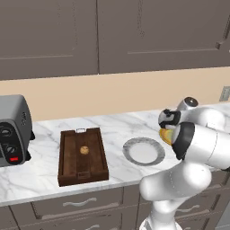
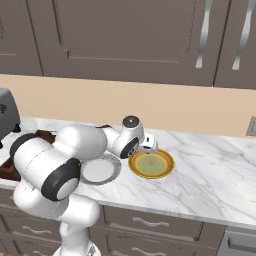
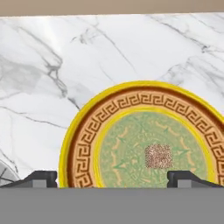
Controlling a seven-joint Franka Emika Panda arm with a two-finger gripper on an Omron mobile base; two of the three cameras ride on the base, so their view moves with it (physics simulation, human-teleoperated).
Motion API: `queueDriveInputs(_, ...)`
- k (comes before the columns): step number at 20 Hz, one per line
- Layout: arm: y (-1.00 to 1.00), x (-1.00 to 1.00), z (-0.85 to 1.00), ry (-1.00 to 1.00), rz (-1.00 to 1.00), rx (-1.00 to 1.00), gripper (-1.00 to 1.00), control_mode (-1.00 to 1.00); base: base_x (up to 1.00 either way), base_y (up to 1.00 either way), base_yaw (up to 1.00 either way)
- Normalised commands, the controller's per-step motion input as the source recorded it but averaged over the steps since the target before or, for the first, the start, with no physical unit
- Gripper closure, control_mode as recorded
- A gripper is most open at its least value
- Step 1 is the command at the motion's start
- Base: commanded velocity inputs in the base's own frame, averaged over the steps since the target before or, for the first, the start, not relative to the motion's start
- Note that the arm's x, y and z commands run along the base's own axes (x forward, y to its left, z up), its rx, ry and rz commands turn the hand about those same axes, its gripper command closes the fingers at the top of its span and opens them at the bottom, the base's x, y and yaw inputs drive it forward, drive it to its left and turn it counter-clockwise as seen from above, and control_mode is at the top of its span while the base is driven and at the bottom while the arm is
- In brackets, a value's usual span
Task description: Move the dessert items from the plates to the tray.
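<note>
The desk (image 1: 117,126) is a white marble slab with grey veining, running across the middle of both base views, with a beige wall behind it, dark brown cupboards above and drawers with metal pulls below.

Count: one tray, two plates, two dessert pieces, one toaster.

The tray (image 1: 67,157) is sitting at centre left of the left base view: dark brown wood, rectangular, raised sides, small metal handle at its far end. One dessert piece (image 1: 83,150), a small round tan lump, is lying inside it near the middle.

The grey plate (image 1: 143,151), round with a pale centre, is lying just right of the tray, apart from it.

The yellow plate (image 2: 151,163) is sitting at the centre of the right base view, beside the grey plate; its rim is carrying an orange key-pattern band around a greenish centre. The second dessert piece (image 3: 158,156), brownish and crumbly in texture, is resting on that green centre, lower right in the hand view.

The grey toaster (image 1: 13,130) with black dials is standing at the left edge of the left base view.

The gripper (image 3: 113,177) is hovering over the yellow plate, jaws spread wide and holding nothing.
</note>
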Motion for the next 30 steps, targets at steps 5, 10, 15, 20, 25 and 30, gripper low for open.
queueDriveInputs(5, -0.4, 0.01, 0.0, 0.06, -0.12, 0.0, -1.0, -1.0, 0.0, 0.0, 0.0)
queueDriveInputs(10, -0.82, 0.21, 0.0, 0.21, -0.34, 0.0, -1.0, -1.0, 0.0, 0.0, 0.0)
queueDriveInputs(15, -0.08, 0.03, 0.0, 0.05, -0.04, 0.05, -1.0, -1.0, 0.0, 0.0, 0.0)
queueDriveInputs(20, -0.19, 0.0, -0.08, 0.09, 0.0, 0.28, -1.0, -1.0, 0.0, 0.0, 0.0)
queueDriveInputs(25, 0.0, 0.02, -0.01, 0.0, 0.0, 0.0, -1.0, -1.0, 0.0, 0.0, 0.0)
queueDriveInputs(30, 0.06, 0.09, -0.22, 0.0, 0.0, 0.05, -1.0, -1.0, 0.0, 0.0, 0.0)
